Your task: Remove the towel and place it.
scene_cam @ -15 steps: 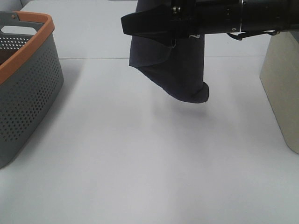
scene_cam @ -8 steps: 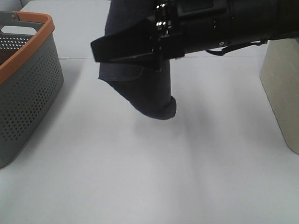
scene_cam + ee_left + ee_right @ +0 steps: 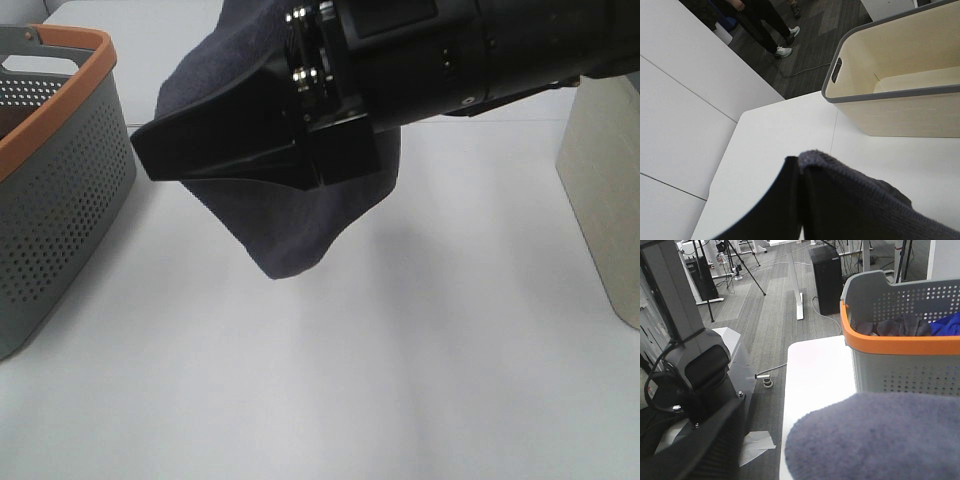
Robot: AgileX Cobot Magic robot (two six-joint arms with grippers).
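**Inspector:** Where is the towel?

**Assessor:** The towel (image 3: 290, 235) hangs in the air above the white table (image 3: 350, 380), and its lowest fold is clear of the surface. It sits between the grey basket (image 3: 60, 190) and the cream bin (image 3: 600, 190), nearer the basket. Its top runs off the upper edge of the high view, and the black arm covers its middle.

**Inspector:** Right claw?

**Assessor:** The right claw (image 3: 145, 160) lies across the front of the cloth. Its fingers are drawn together into one black wedge pointing toward the basket, with cloth bunched behind and beneath. I record it as clamped on the towel. The pinch point itself is hidden, and in its own wrist view the towel blankets the fingertips.

**Inspector:** Left claw?

**Assessor:** The left claw (image 3: 797, 167) shows only in its own wrist view. One dark finger (image 3: 775, 200) lies flat against the towel's folded edge, and its partner is covered. I cannot tell whether it is gripping or merely touching.

**Inspector:** Containers?

**Assessor:** The basket is cut off at the left edge of the high view and the bin at the right. Over the basket's orange rim, only the tops of some dark and blue cloths (image 3: 900, 325) show.
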